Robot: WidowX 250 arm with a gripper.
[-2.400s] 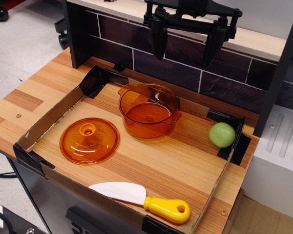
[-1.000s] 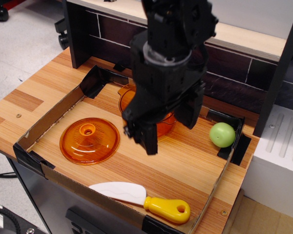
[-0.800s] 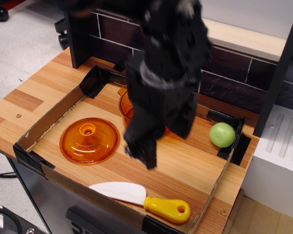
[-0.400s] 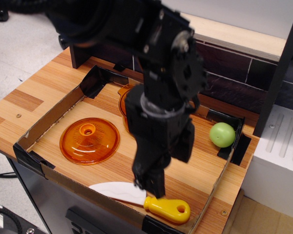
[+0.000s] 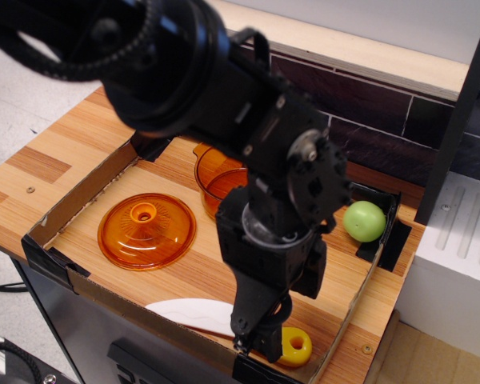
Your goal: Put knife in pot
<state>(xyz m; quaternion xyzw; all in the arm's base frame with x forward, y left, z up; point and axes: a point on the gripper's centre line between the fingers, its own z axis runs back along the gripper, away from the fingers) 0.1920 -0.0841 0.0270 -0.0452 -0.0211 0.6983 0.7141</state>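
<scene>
- Gripper (image 5: 260,340): black, lowered to the near edge of the tray, directly over the knife's handle. One finger (image 5: 250,320) is visible in front; the other is hidden behind the body of the arm. Whether the jaws are spread or closed on the handle cannot be told from this angle
- Knife (image 5: 194,314): lies flat on the tray floor along the near cardboard wall, white blade pointing left. Most of the yellow handle is covered by the gripper; only its rounded end with the hole shows, to the right of the finger
- Pot (image 5: 218,176): transparent orange, standing upright toward the back of the tray. Its right part is blocked by the arm; the left rim and one small handle are visible. Nothing can be seen inside the visible portion. Well apart from the knife
- Lid (image 5: 146,230): orange, domed, with a central knob, resting on the tray floor to the left of the pot and separate from it (not on the pot)
- Green ball (image 5: 364,221): sits in the right rear corner of the tray, beside the black-taped corner
- Tray (image 5: 72,206): shallow cardboard walls with black tape at the corners, set on a wood-grain counter (image 5: 40,160)
- Arm (image 5: 184,72): large, black, reaching in from the upper left and filling the centre of the view
- Backdrop: dark tiled wall (image 5: 384,120) behind the tray
</scene>
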